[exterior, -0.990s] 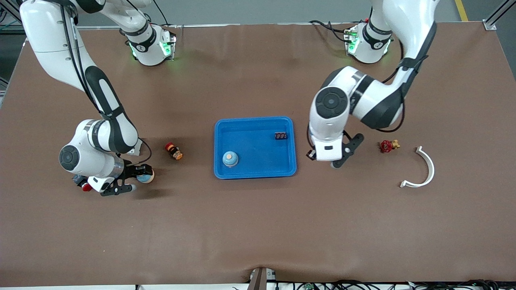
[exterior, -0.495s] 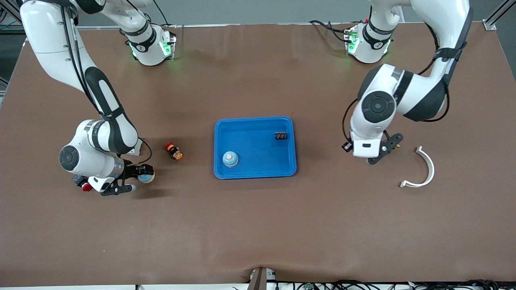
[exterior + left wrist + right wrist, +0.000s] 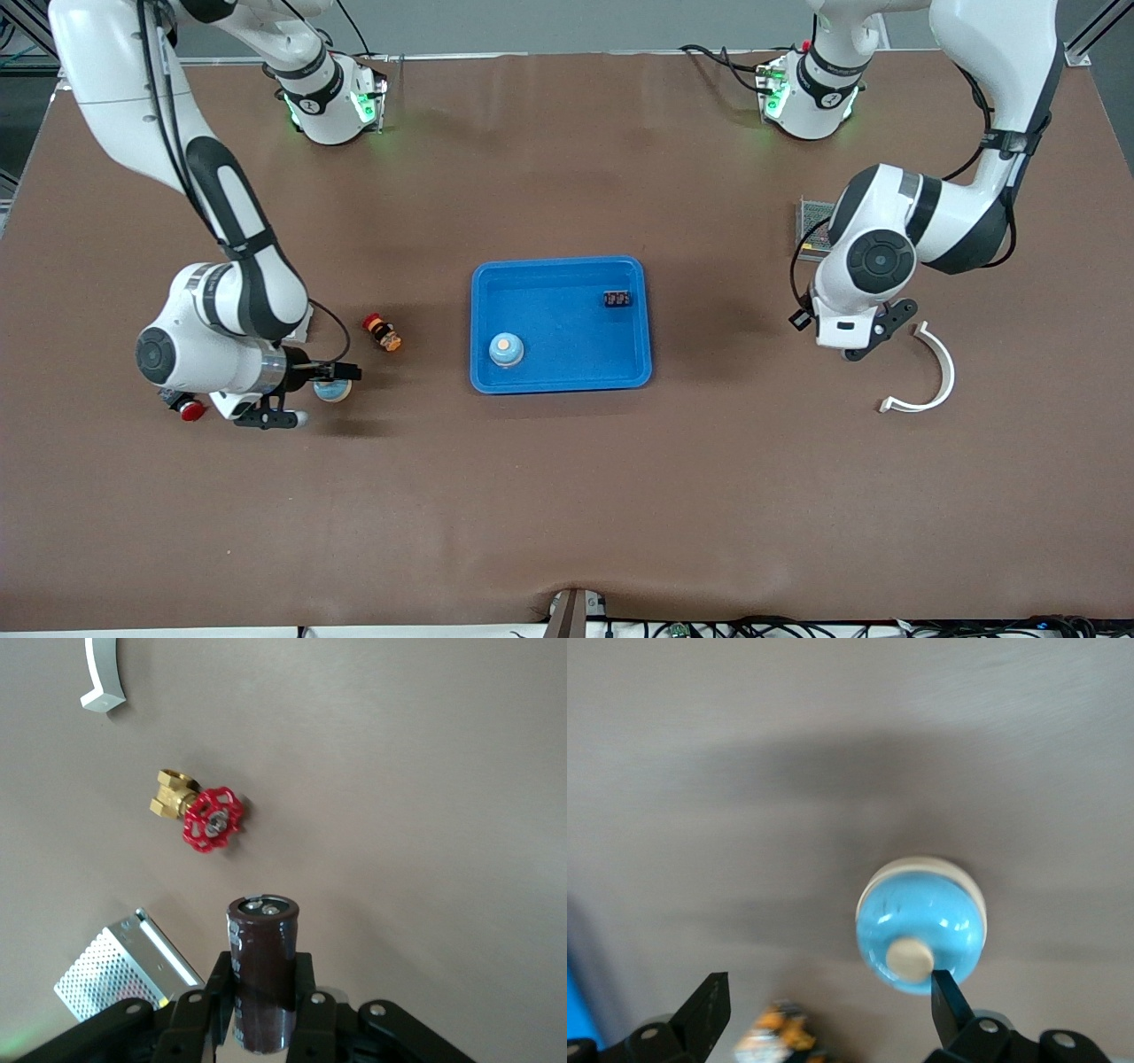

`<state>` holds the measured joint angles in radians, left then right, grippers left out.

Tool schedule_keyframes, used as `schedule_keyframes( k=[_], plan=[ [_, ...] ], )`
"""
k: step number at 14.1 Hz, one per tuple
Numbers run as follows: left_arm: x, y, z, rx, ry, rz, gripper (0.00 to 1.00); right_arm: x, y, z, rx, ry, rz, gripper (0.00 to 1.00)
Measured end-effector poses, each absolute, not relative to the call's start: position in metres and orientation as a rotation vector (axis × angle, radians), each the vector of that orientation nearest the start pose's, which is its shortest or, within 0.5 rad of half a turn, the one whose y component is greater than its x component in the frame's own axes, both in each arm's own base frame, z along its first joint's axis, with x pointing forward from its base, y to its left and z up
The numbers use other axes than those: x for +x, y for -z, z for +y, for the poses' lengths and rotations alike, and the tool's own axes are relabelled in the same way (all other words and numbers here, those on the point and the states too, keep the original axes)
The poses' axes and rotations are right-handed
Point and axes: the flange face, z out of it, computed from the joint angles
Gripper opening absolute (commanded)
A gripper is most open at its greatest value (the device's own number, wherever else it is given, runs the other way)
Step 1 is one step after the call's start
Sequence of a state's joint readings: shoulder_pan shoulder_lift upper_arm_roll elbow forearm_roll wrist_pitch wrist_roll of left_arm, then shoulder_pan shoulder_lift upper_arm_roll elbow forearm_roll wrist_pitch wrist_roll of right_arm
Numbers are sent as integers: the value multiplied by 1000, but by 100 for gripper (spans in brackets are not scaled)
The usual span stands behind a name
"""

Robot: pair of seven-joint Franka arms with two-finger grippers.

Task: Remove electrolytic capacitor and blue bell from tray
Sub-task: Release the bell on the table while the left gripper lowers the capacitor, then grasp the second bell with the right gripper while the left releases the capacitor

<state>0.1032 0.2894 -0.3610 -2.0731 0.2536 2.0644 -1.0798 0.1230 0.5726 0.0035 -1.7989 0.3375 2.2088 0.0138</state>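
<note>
My left gripper [image 3: 877,333] is in the air, between the blue tray [image 3: 560,379] and a white curved piece. It is shut on a dark brown capacitor [image 3: 263,943], which stands upright between its fingers in the left wrist view [image 3: 263,967]. The arm hides the capacitor in the front view. My right gripper [image 3: 321,392] is low at the right arm's end of the table, jaws wide open [image 3: 828,985]. A light blue bell [image 3: 334,390] rests on the table beside one finger [image 3: 921,926]. A second blue bell [image 3: 506,350] sits in the tray.
A small black display [image 3: 617,299] lies in the tray. A red and orange button [image 3: 383,332] lies between the right gripper and the tray. A red-handled brass valve [image 3: 208,818], a perforated metal box [image 3: 810,227] and a white curved piece [image 3: 932,372] lie near the left gripper.
My left arm has swung from beside the tray toward its own end of the table and now covers the red valve. My right gripper has shifted slightly toward the tray, and the bell with it.
</note>
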Motion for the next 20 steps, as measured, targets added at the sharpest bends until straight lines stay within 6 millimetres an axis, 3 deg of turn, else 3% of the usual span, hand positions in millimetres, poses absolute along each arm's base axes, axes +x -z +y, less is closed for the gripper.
schedule_keyframes(
  k=[3, 5, 10, 12, 13, 16, 17, 19, 20],
  plan=[
    [524, -250, -100, -2724, -256, -972, 0, 621, -233, 162, -2893, -272, 267, 100],
    [510, -228, -95, -2741, -262, -978, 0, 615, -235, 189, -2898, -269, 303, 100],
    [491, -194, -93, -2770, -284, -982, 0, 614, -229, 188, -2902, -232, 361, 100],
    [491, -188, -92, -2774, -293, -988, 0, 606, -226, 207, -2899, -236, 440, 100],
    [491, -185, -89, -2771, -300, -996, 1, 599, -228, 233, -2895, -219, 485, 100],
    [493, -179, -73, -2759, -316, -1045, 8, 560, -234, 334, -2878, -124, 525, 100],
    [493, -177, -70, -2758, -319, -1053, 9, 546, -232, 356, -2879, -109, 517, 100],
    [493, -176, -70, -2758, -320, -1054, 20, 532, -223, 372, -2899, -101, 501, 100],
    [493, -176, -70, -2758, -321, -1054, 42, 532, -219, 371, -2915, -94, 499, 100]
  ],
)
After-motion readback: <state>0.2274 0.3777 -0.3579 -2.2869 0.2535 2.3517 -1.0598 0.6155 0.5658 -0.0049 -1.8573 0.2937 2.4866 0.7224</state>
